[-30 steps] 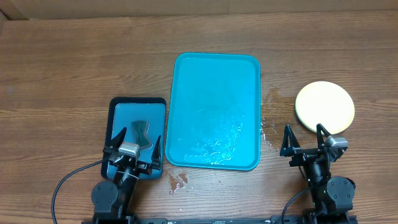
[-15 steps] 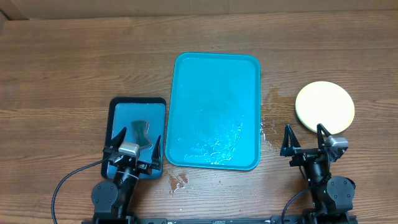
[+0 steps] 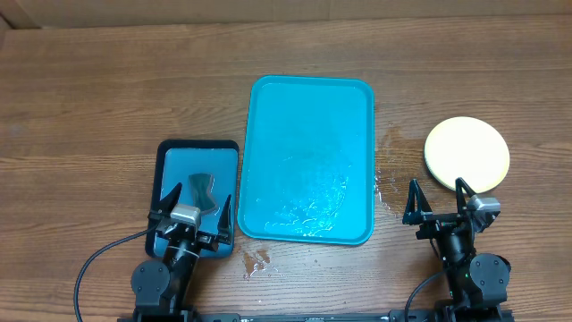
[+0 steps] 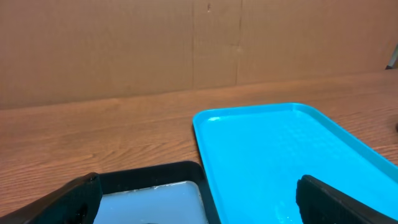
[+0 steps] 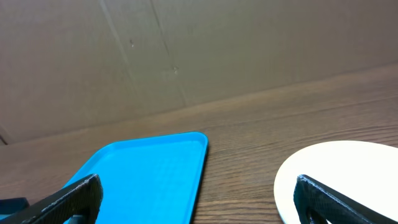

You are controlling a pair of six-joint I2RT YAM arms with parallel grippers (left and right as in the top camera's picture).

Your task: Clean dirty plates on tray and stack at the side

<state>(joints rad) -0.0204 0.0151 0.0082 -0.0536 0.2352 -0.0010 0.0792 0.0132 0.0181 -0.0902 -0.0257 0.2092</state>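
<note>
Teal tray (image 3: 308, 107) between dark tray (image 3: 163, 156) and plates (image 3: 466, 154); left pincer (image 3: 198, 199), right pincer (image 3: 436, 190) released.

A small dark-rimmed tray (image 3: 198, 145) sits at the front left, its pale blue floor holding a grey sponge (image 3: 204, 188). Just off its near right corner a wet patch (image 3: 254, 261) glistens, and more droplets (image 3: 386, 186) shine further right. A black cable (image 3: 96, 261) loops at the front. Brown cardboard (image 4: 124, 43) walls the back.
</note>
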